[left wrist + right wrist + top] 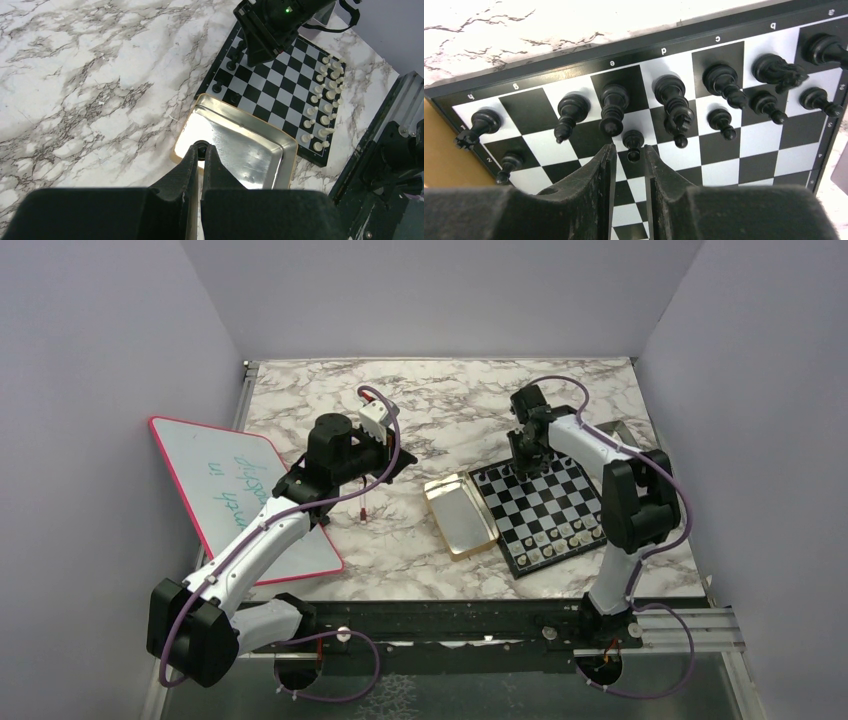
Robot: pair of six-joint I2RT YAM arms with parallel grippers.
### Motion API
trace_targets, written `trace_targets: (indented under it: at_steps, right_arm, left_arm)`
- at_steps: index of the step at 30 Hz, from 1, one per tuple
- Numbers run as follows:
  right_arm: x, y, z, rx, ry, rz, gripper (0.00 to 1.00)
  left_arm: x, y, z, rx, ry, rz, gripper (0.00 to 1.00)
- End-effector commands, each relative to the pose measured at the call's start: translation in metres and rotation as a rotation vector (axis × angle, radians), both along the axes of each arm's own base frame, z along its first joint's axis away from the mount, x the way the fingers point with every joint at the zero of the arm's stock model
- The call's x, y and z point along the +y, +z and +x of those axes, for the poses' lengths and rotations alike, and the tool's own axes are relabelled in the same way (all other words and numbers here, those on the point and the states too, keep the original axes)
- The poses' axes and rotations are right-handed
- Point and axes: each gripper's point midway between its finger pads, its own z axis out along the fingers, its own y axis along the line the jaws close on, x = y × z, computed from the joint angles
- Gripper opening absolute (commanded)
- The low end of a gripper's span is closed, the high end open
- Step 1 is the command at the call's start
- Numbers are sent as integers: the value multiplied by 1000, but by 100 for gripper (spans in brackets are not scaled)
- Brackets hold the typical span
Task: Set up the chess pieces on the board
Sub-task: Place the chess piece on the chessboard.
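At the near edge of the desk (pixel 450 390) the two arm bases are bolted. A pink-rimmed whiteboard (pixel 240 490) with green writing is laid at the near left, partly under the left arm. A thin red thing (pixel 365 505) is seen just past it; what it is cannot be told.

The left tool (pixel 201 150) is held above the desk, left of a gold tin (pixel 240 145). It is pointed towards the tin and its fingers are pressed together. A small black chess piece is held at their tips.

The open tin is laid just beside the left edge of the board (pixel 545 500), which is set right of centre on the desk. The white pieces (pixel 330 94) are ranged in two rows along the board's near side. The middle rows are bare.

The black pieces (pixel 671 95) are stood in the two far rows, with some squares among them uncovered. The right tool (pixel 630 152) is lowered over the board's far side. Its jaws are parted only a little, and a black pawn (pixel 633 140) is flanked by them. The pawn is stood upright on a square in the second far row. A sliver of board is seen between it and the fingers, so it appears not to be gripped.
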Motion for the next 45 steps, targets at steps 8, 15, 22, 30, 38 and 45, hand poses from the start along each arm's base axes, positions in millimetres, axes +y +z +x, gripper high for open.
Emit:
trace_targets:
  at_steps: [8, 15, 22, 30, 38, 45]
  right_arm:
    - [11, 68, -11, -148, -72, 152, 32]
    - [23, 125, -19, -322, -106, 316, 32]
    - [2, 190, -31, -597, -180, 361, 38]
    - [3, 255, -71, -831, -179, 578, 40]
    - [-16, 300, -97, -999, -215, 624, 42]
    - [-24, 306, -104, -1026, -239, 613, 43]
  left_arm:
    - [-27, 15, 7, -3, -14, -11, 0]
    - [-68, 18, 16, -10, -15, 17, 0]
    - [-124, 2, 34, -8, -19, 16, 1]
    - [-176, -38, 57, 48, -45, 49, 2]
    - [-206, -71, 70, 26, -51, 111, 2]
    - [-214, -96, 65, 1, -52, 183, 2]
